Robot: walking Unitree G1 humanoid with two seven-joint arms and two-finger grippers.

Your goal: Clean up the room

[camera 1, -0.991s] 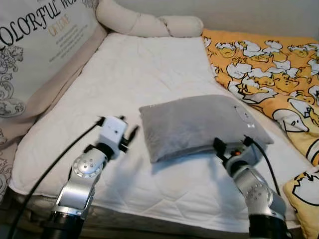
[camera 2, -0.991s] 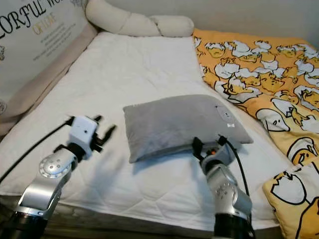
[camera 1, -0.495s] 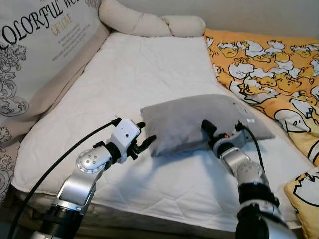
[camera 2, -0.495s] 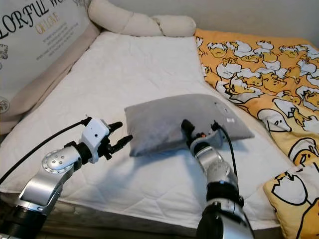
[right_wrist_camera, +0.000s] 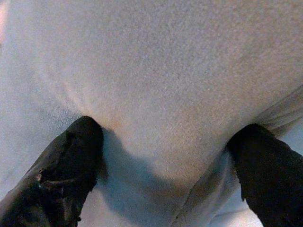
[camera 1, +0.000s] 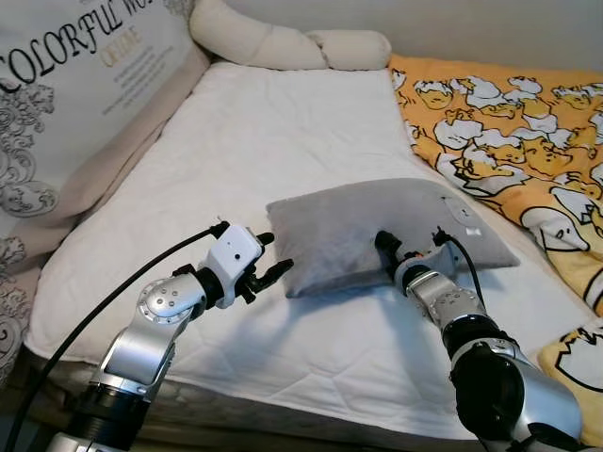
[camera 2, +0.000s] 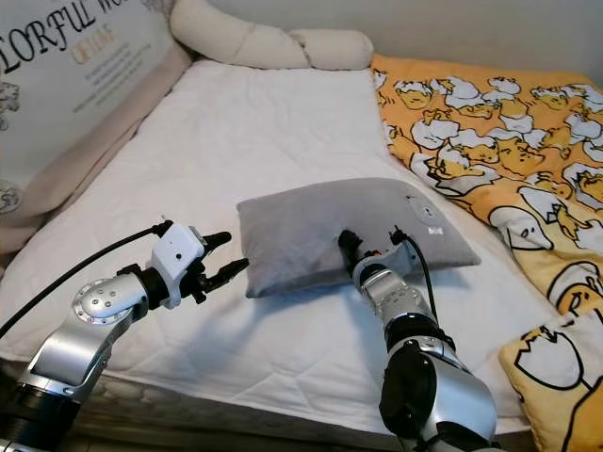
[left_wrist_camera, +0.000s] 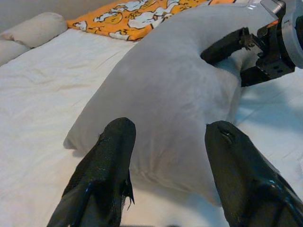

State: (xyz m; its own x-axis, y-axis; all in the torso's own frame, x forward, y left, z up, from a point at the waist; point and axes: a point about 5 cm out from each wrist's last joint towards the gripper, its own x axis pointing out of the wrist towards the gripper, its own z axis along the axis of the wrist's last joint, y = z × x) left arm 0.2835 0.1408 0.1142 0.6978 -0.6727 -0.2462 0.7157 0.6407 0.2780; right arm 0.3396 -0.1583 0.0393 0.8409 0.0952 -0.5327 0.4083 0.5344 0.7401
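Black fingers of the right gripper [camera 1: 388,250] are spread and pressed into the near edge of the grey pillow [camera 1: 377,231], one finger [right_wrist_camera: 71,165] on each side of a bulge of fabric, not yet closed on it. The left gripper [camera 1: 271,256] is also spread, just beside the pillow's near-left corner; in its wrist view the two fingers [left_wrist_camera: 102,175] frame that corner without clearly touching it.

To do this grasp well, I would push both grippers a little deeper, so the fingers straddle a thick fold rather than skin fabric, then close both together. A soft pillow will sag between two holds, so lifting evenly from both ends should stop it slipping out.

The pillow lies near the middle of the white quilted mattress [camera 1: 273,141], towards its near edge. On the right, an orange duck-print blanket [camera 1: 509,122] is rumpled along the bed. A cream bolster [camera 1: 283,42] lies across the far end, and a large printed cushion [camera 1: 75,85] leans along the left side.
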